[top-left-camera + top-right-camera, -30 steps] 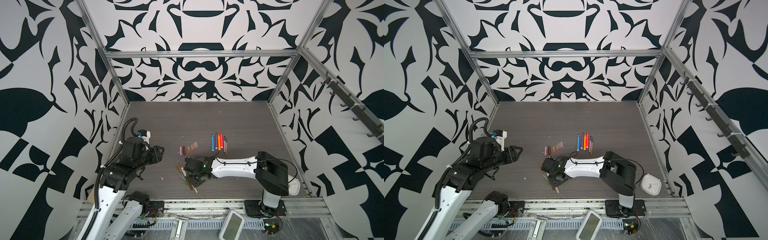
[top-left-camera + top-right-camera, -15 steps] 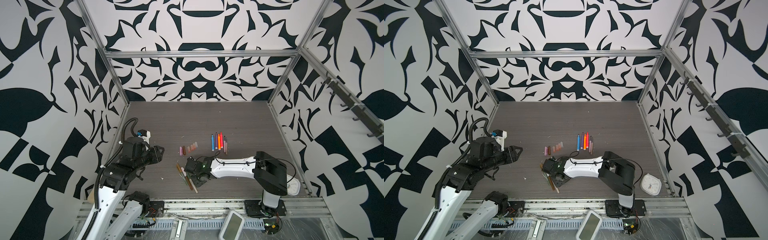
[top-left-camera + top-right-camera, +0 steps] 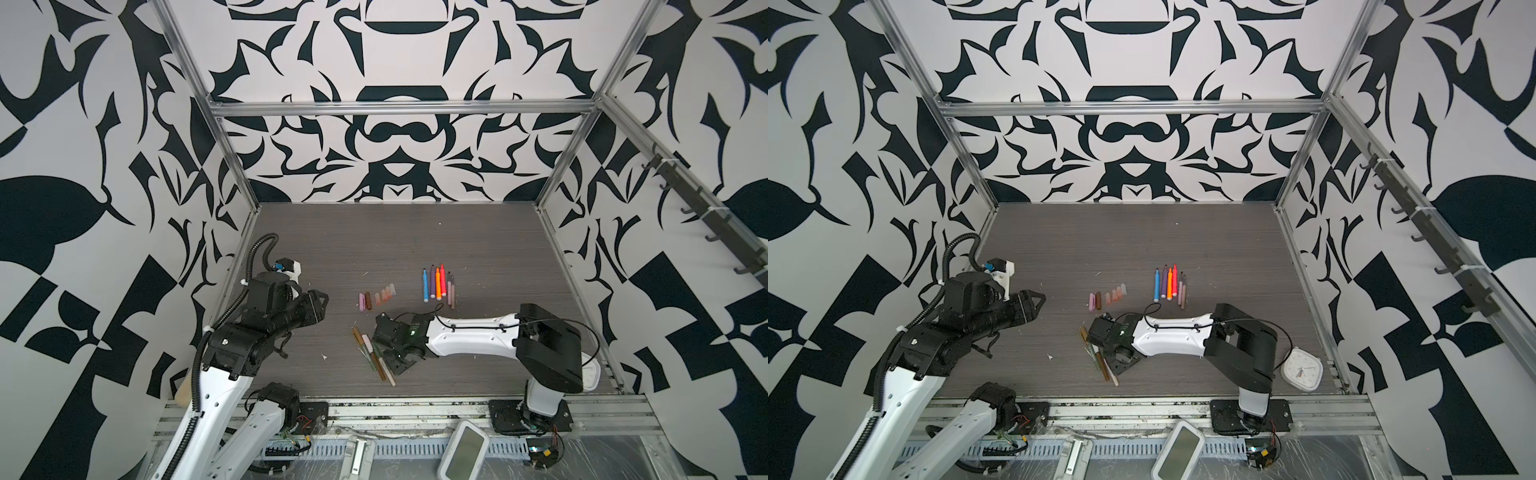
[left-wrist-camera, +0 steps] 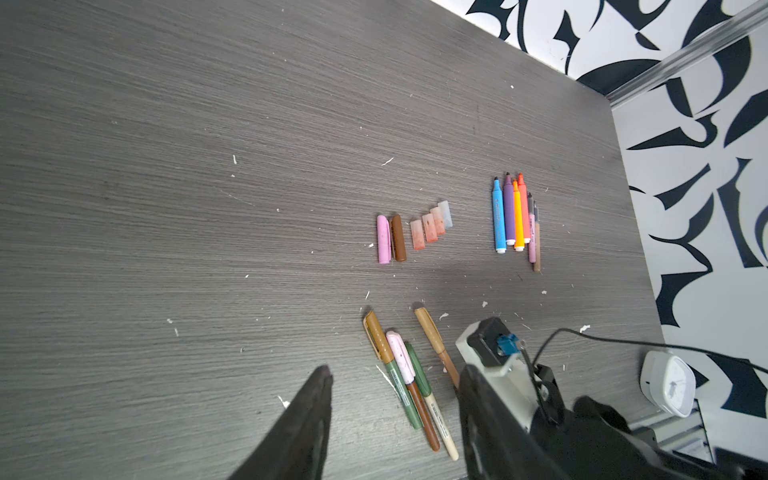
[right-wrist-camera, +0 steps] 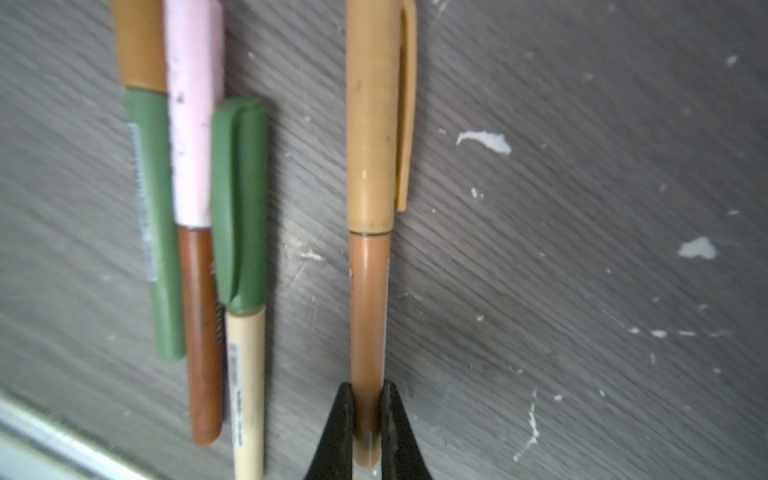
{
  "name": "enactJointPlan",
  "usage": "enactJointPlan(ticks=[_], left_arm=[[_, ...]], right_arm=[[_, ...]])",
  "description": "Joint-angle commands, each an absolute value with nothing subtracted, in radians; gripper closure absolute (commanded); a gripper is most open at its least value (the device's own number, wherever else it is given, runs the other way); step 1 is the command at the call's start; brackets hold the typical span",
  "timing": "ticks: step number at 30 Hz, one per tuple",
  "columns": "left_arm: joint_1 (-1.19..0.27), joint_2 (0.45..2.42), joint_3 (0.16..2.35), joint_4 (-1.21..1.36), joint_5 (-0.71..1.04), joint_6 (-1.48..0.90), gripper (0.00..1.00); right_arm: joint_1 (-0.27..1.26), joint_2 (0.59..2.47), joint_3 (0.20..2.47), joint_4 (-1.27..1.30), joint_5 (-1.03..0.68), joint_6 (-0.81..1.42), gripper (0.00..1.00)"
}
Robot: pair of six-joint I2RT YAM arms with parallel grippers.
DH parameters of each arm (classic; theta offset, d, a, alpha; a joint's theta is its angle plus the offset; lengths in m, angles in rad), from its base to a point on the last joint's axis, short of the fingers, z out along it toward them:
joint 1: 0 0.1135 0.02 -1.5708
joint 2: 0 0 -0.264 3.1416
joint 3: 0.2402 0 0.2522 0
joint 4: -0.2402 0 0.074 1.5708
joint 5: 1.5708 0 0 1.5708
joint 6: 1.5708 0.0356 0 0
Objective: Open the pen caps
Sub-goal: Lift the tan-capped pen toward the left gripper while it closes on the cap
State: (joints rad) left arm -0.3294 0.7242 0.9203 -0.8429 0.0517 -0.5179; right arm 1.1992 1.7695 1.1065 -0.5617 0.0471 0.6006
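Pinching the brown pen [image 5: 369, 311] below its tan cap [image 5: 370, 124] in my right gripper [image 5: 368, 415]; left gripper [image 4: 395, 372] spread, empty. Six loose caps [image 4: 417, 235] off, four to go.

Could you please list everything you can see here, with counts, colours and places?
Loose caps: six; pink, brown, four see-through pinkish; row at mid-table.
Uncapped markers: six; blue, purple, orange, coral, two thin ones, pinkish and tan; right of the caps.
Capped pens: three; tan, pink, green caps; bunched nearer the front.
Tan-capped pen: one; brown barrel; beside the bunch.
Clock: one; white; front right corner.
Screen gadget: one; white; front rail.
Scraps: many; white; scattered.
Table: one; grey.
Left claw: open, empty, left of the pens.
Right claw: shut on the tan-capped pen's barrel.
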Motion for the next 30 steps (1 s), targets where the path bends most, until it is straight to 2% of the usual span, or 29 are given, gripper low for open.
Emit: enactJointPlan(ticks=[1, 5, 12, 30], left_arm=[[-0.328, 0.769, 0.876, -0.737, 0.115, -0.587, 0.45], [-0.341, 0.852, 0.825, -0.595, 0.214, -0.671, 0.43], [-0.411, 0.929, 0.753, -0.38, 0.281, -0.791, 0.39], [-0.591, 1.028, 0.729, -0.327, 0.218, -0.868, 0.42]], right_arm=[[1.196, 1.69, 1.112, -0.555, 0.026, 0.588, 1.0], [1.196, 1.645, 1.105, -0.533, -0.008, 0.62, 1.0], [1.196, 1.571, 1.081, -0.487, -0.053, 0.665, 1.0], [1.173, 1.428, 1.088, -0.477, 0.007, 0.669, 1.0]])
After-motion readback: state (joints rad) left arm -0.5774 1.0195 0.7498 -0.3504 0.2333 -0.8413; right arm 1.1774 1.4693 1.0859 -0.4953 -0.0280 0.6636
